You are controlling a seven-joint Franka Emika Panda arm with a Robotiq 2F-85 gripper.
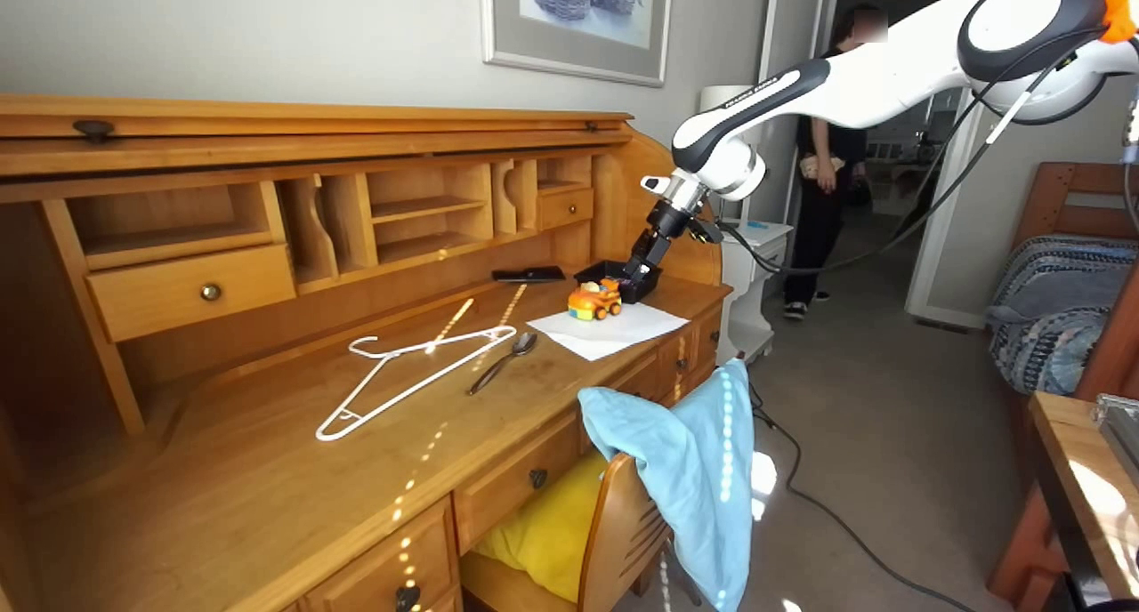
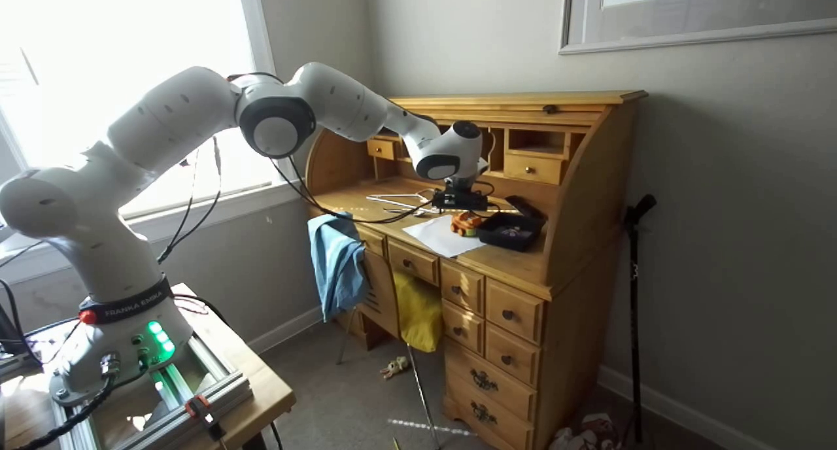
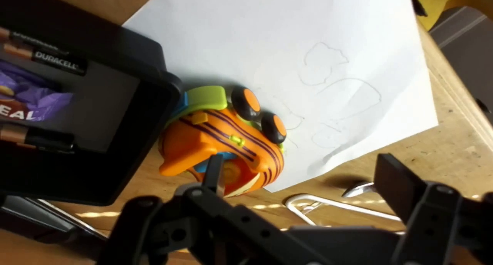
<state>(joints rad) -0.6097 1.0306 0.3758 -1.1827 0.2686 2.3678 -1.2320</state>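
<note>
Sitting blw jaws: orng car

One toy car, one tray

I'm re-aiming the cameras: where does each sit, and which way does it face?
An exterior view: at one end of the desk, facing along it toward the doorway; the arm shows upper right.
An exterior view: near the robot's base, facing the desk, window at left; base and arm show.
Wrist view: on the wrist, facing down on the toy truck, black tray and paper; the open gripper shows.
Both exterior views share the desk, arm and blue cloth.
</note>
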